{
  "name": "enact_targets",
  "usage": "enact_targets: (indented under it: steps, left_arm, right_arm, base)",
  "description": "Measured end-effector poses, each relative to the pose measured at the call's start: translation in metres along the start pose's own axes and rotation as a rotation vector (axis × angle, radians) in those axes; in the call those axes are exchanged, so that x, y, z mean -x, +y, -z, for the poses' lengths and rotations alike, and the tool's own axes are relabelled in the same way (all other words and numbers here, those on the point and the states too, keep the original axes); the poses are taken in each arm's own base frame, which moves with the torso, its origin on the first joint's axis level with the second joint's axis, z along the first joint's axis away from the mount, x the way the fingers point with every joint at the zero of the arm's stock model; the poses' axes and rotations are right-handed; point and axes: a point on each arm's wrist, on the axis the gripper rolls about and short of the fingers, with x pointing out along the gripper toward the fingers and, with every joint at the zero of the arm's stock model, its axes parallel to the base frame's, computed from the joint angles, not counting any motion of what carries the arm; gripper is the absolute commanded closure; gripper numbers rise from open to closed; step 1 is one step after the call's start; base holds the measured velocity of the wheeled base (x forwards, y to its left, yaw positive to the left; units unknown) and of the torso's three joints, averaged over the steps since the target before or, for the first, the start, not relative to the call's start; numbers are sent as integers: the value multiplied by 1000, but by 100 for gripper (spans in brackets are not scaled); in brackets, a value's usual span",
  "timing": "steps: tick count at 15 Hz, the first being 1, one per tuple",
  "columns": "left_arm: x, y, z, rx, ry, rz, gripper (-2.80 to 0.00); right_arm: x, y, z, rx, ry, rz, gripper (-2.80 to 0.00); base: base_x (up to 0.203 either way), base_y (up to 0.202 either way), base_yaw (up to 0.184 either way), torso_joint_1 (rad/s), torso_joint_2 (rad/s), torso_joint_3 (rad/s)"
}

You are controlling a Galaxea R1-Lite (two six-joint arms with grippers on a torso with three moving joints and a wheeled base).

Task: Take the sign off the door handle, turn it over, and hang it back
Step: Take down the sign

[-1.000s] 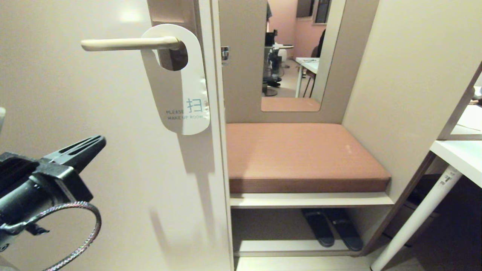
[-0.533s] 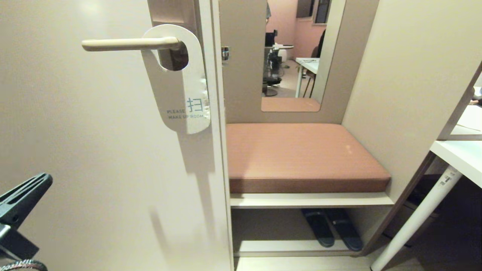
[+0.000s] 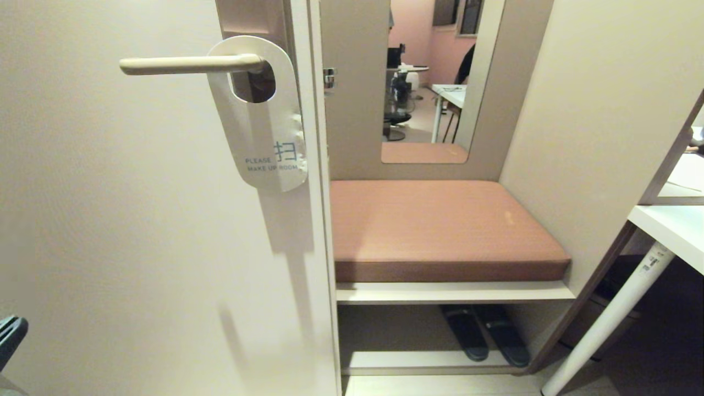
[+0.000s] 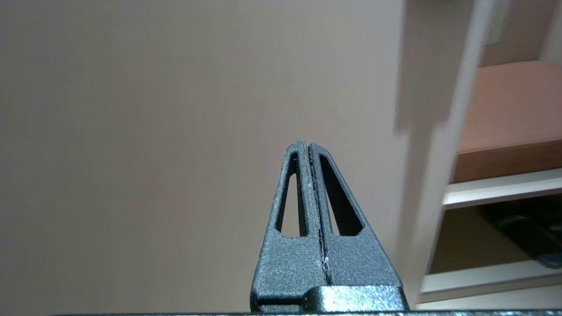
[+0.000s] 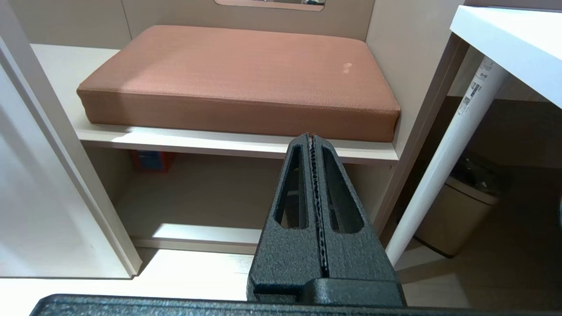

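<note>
1. The sign hangs on the door handle, white "MAKE UP ROOM" side outward.
2. The left gripper sits low at the head view's lower-left edge, well apart from the sign, its fingers pressed together and empty, facing the door.
3. The right gripper, also pressed together, points toward the cushioned bench.
</note>
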Motion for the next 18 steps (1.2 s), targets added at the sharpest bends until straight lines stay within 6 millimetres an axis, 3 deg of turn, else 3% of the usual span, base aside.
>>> enact_targets:
  steps: [4, 7, 14, 18]
  left_arm:
    - [15, 2, 22, -42, 0, -97, 0]
    - [22, -1, 30, -35, 11, -47, 0]
    - [54, -9, 73, 47, 154, -26, 0]
    - [58, -10, 74, 56, 122, -31, 0]
  right_arm:
    - [0, 0, 0, 0, 0, 0, 0]
    - [0, 0, 0, 0, 0, 0, 0]
    - [0, 0, 0, 0, -1, 0, 0]
    - [0, 0, 0, 0, 0, -1, 0]
  base:
    - [0, 0, 0, 0, 0, 0]
    - [0, 0, 0, 0, 0, 0]
    - [0, 0, 0, 0, 0, 0]
    - [0, 0, 0, 0, 0, 0]
